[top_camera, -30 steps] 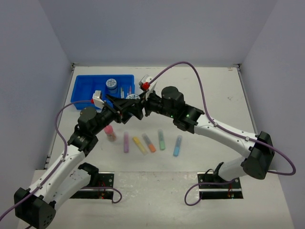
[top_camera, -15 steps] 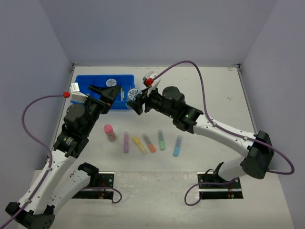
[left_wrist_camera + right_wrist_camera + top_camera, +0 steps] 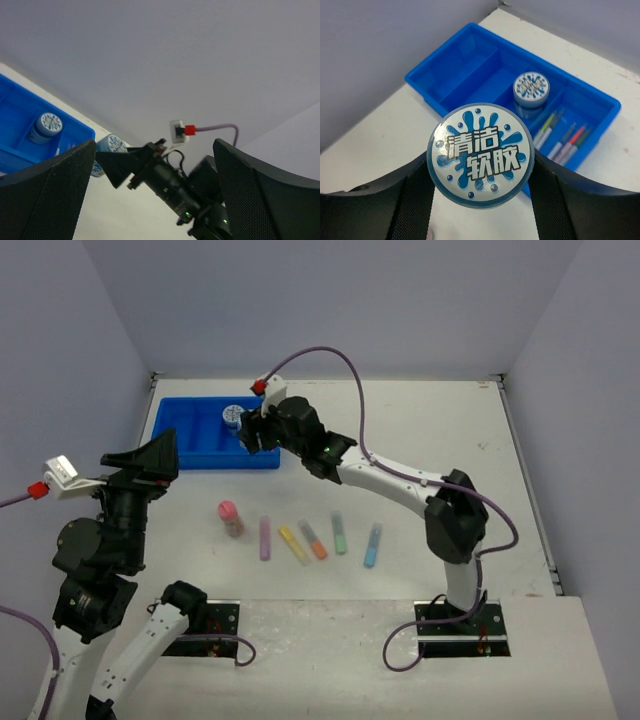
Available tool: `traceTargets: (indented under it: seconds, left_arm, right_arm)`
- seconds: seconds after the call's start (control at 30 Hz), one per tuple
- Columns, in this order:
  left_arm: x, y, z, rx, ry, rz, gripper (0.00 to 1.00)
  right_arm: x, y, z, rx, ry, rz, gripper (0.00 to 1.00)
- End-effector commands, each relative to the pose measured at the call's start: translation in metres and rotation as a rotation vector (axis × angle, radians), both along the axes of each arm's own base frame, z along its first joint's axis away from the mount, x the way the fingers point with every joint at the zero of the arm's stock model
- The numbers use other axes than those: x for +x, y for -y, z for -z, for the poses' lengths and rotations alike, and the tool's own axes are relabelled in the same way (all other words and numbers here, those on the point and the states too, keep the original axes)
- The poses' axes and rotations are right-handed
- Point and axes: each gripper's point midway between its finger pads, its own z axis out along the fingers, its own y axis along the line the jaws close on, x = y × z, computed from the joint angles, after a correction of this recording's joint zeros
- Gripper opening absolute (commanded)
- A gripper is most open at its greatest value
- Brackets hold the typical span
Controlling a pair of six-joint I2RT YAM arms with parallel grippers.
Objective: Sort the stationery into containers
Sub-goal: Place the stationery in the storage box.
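1. Right hand [image 3: 480, 200]: clamped on round blue white-lidded tub [image 3: 481, 154], aloft near bright blue divided plastic tray [image 3: 445, 95].
2. Left hand [image 3: 150, 462]: spread wide, empty, raised clear.
3. Step, likely: placing; next, lower tub into tray, release.

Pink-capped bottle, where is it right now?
In the top view the bottle is left of centre, just left of the purple marker and on the near side of the blue tray.
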Motion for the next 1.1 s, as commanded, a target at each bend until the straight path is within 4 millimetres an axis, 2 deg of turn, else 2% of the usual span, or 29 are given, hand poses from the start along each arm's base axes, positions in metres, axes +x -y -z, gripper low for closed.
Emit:
traceTargets:
  seconds: [0.0, 0.03, 0.07, 0.17, 0.2, 0.23, 0.43, 0.47, 0.6, 0.7, 0.93, 1.07]
  left_arm:
    - [-0.013, 0.005, -0.011, 0.232, 0.002, 0.051, 1.0]
    - [-0.016, 0.006, -0.014, 0.262, 0.004, 0.066, 1.0]
    - [-0.019, 0.005, -0.016, 0.277, 0.004, 0.063, 1.0]
    - [-0.023, -0.008, -0.008, 0.319, -0.03, 0.009, 1.0]
    - [-0.026, -0.012, -0.007, 0.331, -0.024, -0.003, 1.0]
    - [-0.029, -0.014, -0.005, 0.337, -0.019, -0.009, 1.0]
    - [-0.033, -0.009, 0.002, 0.415, -0.006, 0.024, 1.0]
    - [-0.031, -0.007, 0.003, 0.433, -0.009, 0.035, 1.0]
    - [-0.025, 0.0, 0.01, 0.474, -0.024, 0.063, 1.0]
    - [-0.022, 0.002, 0.014, 0.485, -0.033, 0.066, 1.0]
    - [-0.025, -0.001, 0.009, 0.491, -0.012, 0.055, 1.0]
    - [-0.027, 0.0, 0.005, 0.491, 0.001, 0.063, 1.0]
  right_arm:
    - [0.042, -0.037, 0.006, -0.007, -0.011, 0.054, 0.0]
    - [0.048, -0.045, 0.007, -0.012, -0.017, 0.05, 0.0]
    - [0.053, -0.051, -0.002, 0.002, -0.011, 0.049, 0.0]
    - [0.064, -0.072, 0.021, 0.006, -0.035, 0.026, 0.0]
    - [0.067, -0.076, 0.034, 0.001, -0.05, 0.023, 0.0]
    - [0.069, -0.079, 0.03, 0.017, -0.047, 0.018, 0.0]
    - [0.09, -0.078, 0.047, 0.066, -0.074, 0.045, 0.0]
    - [0.1, -0.073, 0.051, 0.075, -0.096, 0.053, 0.0]
    - [0.107, -0.07, 0.049, 0.118, -0.126, 0.057, 0.01]
    - [0.102, -0.075, 0.05, 0.122, -0.137, 0.017, 0.06]
    - [0.093, -0.082, 0.051, 0.113, -0.145, -0.058, 0.02]
    - [0.087, -0.084, 0.054, 0.119, -0.175, -0.078, 0.06]
